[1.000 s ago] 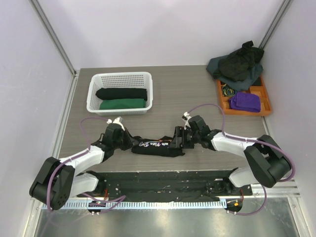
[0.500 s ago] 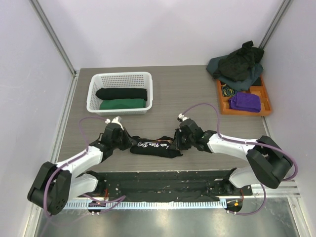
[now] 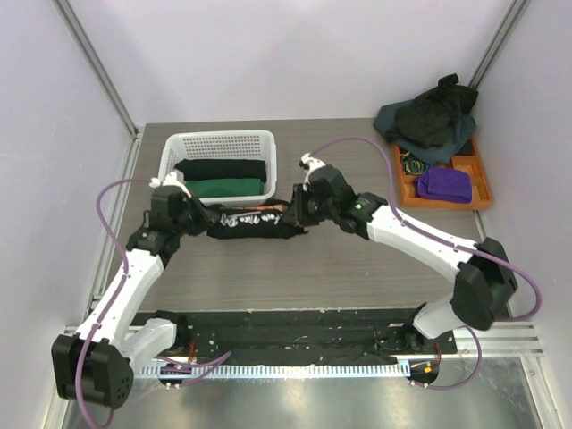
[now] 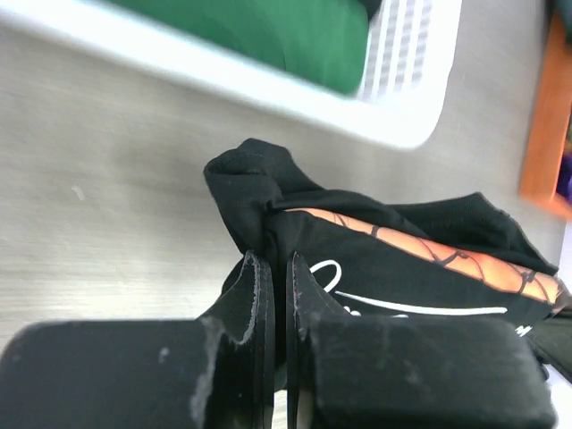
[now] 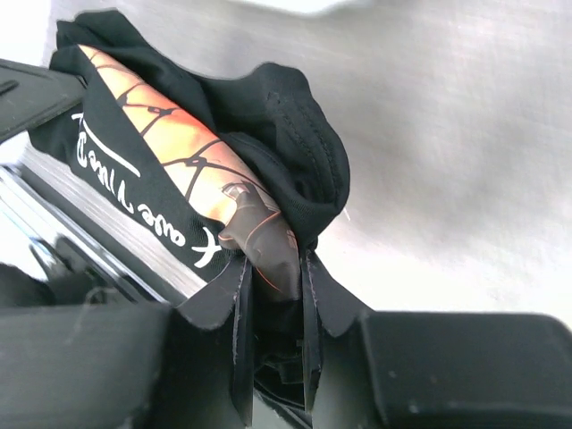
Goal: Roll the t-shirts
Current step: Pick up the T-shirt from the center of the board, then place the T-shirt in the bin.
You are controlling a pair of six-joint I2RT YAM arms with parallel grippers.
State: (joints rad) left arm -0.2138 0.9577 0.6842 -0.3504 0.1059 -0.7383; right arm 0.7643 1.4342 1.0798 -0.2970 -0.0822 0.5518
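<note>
Left fingers [image 4: 255, 304] and right fingers [image 5: 234, 304] each clench one end of the rolled black t-shirt with white script lettering [image 3: 255, 219], just beside the white plastic basket [image 3: 219, 137]. A black roll [image 3: 219, 168] and a green roll [image 3: 222, 189] lie inside; the heap of dark unrolled shirts [image 3: 429, 116] is not yet done.

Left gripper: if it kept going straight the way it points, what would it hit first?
The left gripper is shut on the lettered black t-shirt. Pushing on, it would probably next meet the near wall of the white basket, though depth is unclear.
</note>
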